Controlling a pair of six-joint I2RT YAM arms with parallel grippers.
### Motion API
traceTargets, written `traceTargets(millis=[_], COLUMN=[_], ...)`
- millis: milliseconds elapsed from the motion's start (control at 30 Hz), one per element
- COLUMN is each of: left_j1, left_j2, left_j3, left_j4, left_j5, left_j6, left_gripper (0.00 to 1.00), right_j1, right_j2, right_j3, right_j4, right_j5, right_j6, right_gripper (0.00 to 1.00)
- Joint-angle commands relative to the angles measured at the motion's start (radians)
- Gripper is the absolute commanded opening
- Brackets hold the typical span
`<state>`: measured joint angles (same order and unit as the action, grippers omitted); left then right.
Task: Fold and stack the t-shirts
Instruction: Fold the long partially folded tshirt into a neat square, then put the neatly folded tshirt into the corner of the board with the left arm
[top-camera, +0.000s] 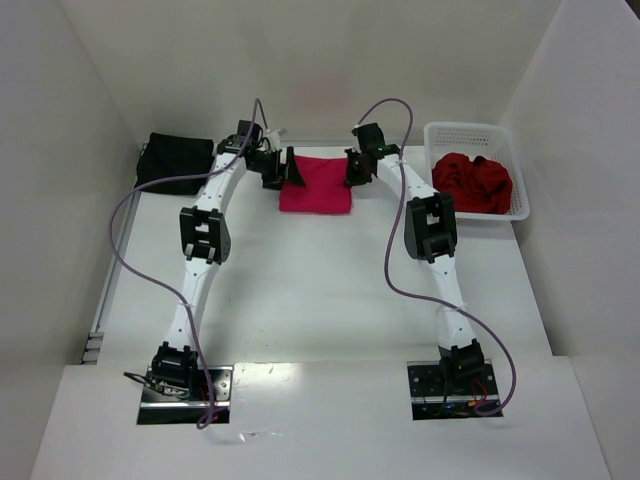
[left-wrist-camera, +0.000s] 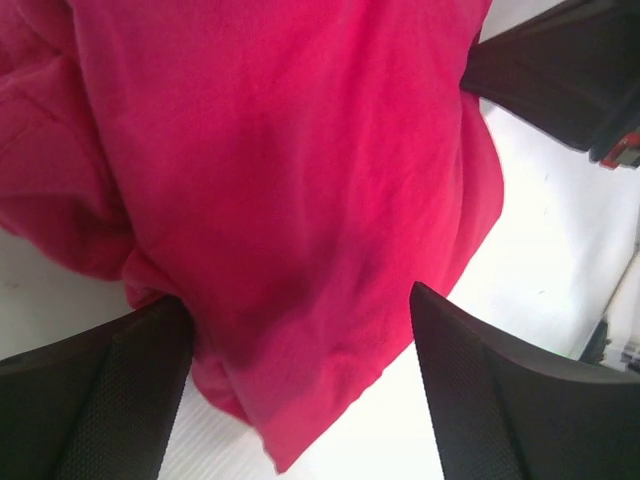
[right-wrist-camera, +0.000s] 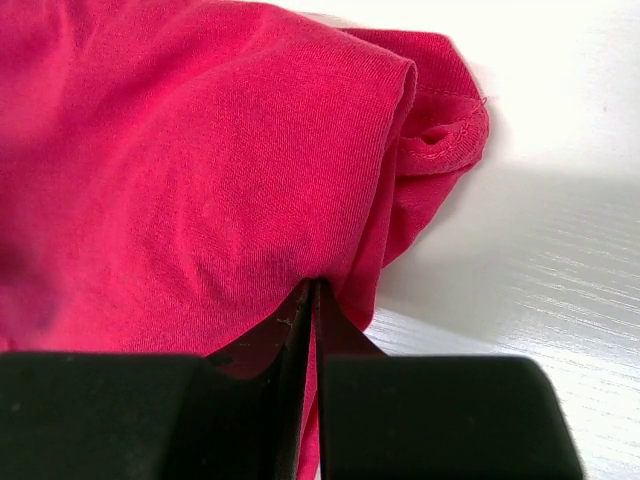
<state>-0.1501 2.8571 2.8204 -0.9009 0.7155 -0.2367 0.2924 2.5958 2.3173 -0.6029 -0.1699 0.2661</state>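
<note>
**Top external.**
- Crimson-pink t-shirt (top-camera: 316, 186): folded flat at the far centre of the table (top-camera: 320, 290).
- Both arms are stretched forward with their wrists turned inward. The left gripper (top-camera: 287, 172) is at the shirt's left edge and the right gripper (top-camera: 351, 168) at its right edge. The jaw state is not legible at this size.
- Black t-shirt (top-camera: 178, 162): far left corner, beside the left arm.
- Darker red t-shirts (top-camera: 473, 182): a crumpled heap in the white basket (top-camera: 466, 127) at the far right. Their number cannot be told.

**Left wrist.**
- Pink cloth fills most of the frame and is cut off at the top and left.
- The fingers (left-wrist-camera: 100, 400) stand wide apart. The shirt's lower fold lies between them, unclamped.
- The right gripper's dark body shows at the upper right corner, cut off.

**Right wrist.**
- The jaws are pressed together on the shirt's edge, with a thin strip of pink caught between them.
- A stitched hem bunches at the upper right.
- How far the tips reach under the cloth is hidden.
- Bare table shows on the right.
</note>
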Motion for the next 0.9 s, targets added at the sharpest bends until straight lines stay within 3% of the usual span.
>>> traceTargets(millis=[0, 233, 667, 867], left_j1=[-0.022, -0.022, -0.031, -0.031], left_j2=[0.094, 0.125, 0.165, 0.174], left_j3=[-0.015, 0.057, 0.085, 0.094], left_j4=[-0.035, 0.005, 0.065, 0.056], left_j5=[-0.019, -0.054, 0.056, 0.007], left_j6=[-0.052, -0.167, -0.202, -0.202], left_gripper=[0.9, 0.69, 0.66, 0.57], right_j1=[0.021, 0.021, 0.021, 0.021], right_j2=[0.029, 0.029, 0.02, 0.01], right_j3=[0.028, 0.019, 0.007, -0.002], right_j4=[0.006, 0.006, 0.006, 0.006], right_j5=[-0.017, -0.008, -0.008, 0.001], right_j6=[-0.024, -0.024, -0.024, -0.024], right_gripper=[0.09, 0.09, 0.09, 0.09])
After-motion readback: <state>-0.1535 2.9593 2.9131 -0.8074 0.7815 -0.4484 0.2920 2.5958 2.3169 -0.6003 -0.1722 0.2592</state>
